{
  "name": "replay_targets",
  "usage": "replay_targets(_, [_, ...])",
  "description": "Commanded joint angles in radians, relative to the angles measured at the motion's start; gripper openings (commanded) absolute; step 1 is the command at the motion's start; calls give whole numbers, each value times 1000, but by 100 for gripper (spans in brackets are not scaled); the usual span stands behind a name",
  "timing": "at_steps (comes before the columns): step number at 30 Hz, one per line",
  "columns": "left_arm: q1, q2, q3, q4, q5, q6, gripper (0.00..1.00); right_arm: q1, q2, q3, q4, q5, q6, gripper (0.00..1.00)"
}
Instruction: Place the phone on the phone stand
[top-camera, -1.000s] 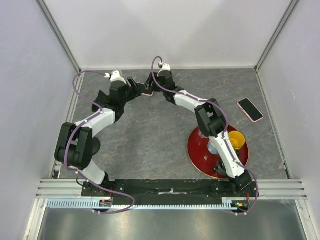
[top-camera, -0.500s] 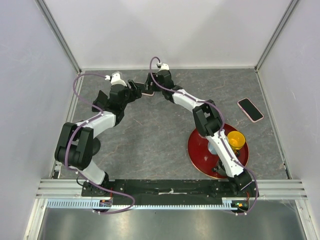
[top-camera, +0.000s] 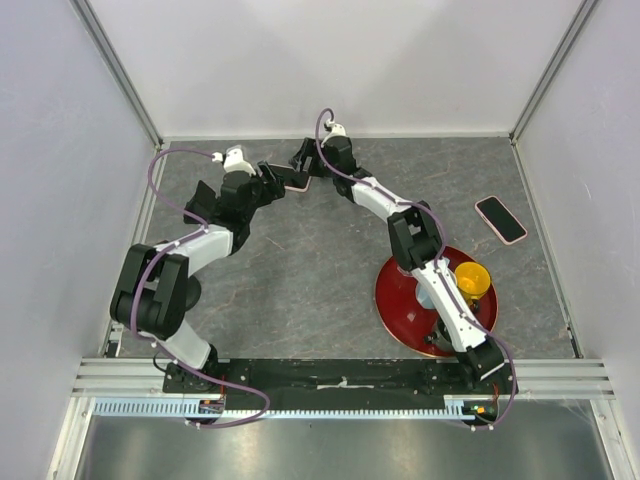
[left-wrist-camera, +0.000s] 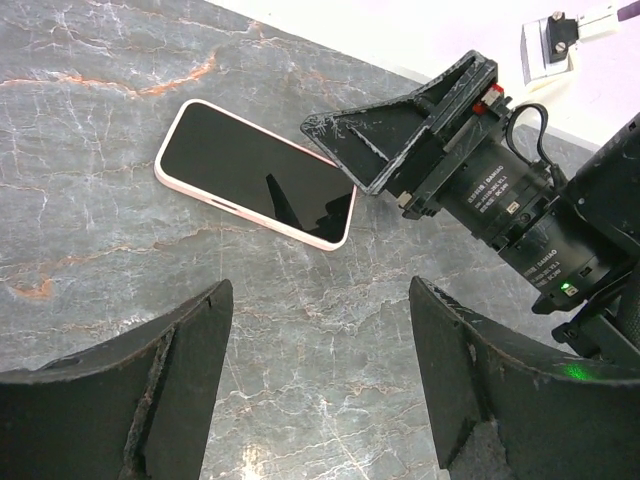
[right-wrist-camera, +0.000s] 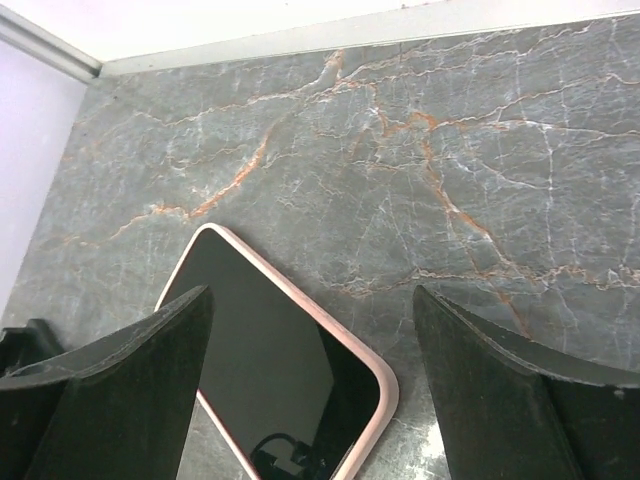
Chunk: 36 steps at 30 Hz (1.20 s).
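Left end effector (left-wrist-camera: 320, 288) and right end effector (right-wrist-camera: 310, 298) open; centre the right squarely astride the seemingly untouched phone (left-wrist-camera: 255, 172).

Both arms reach to the far middle of the grey table (top-camera: 300, 270), where the left gripper (top-camera: 273, 182) and right gripper (top-camera: 303, 162) converge close beside a pink-edged phone (top-camera: 296, 184) lying flat. A second phone (top-camera: 500, 219) lies flat near the right wall, well apart from both grippers. A red plate (top-camera: 396, 300) at near right carries a yellow cup (top-camera: 472, 282) and is partly covered by the right arm (top-camera: 440, 290).
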Motion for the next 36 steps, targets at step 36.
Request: replay_targets(36, [-17, 584, 837, -882, -151, 72, 100, 5, -798, -1146, 480, 55, -70, 98])
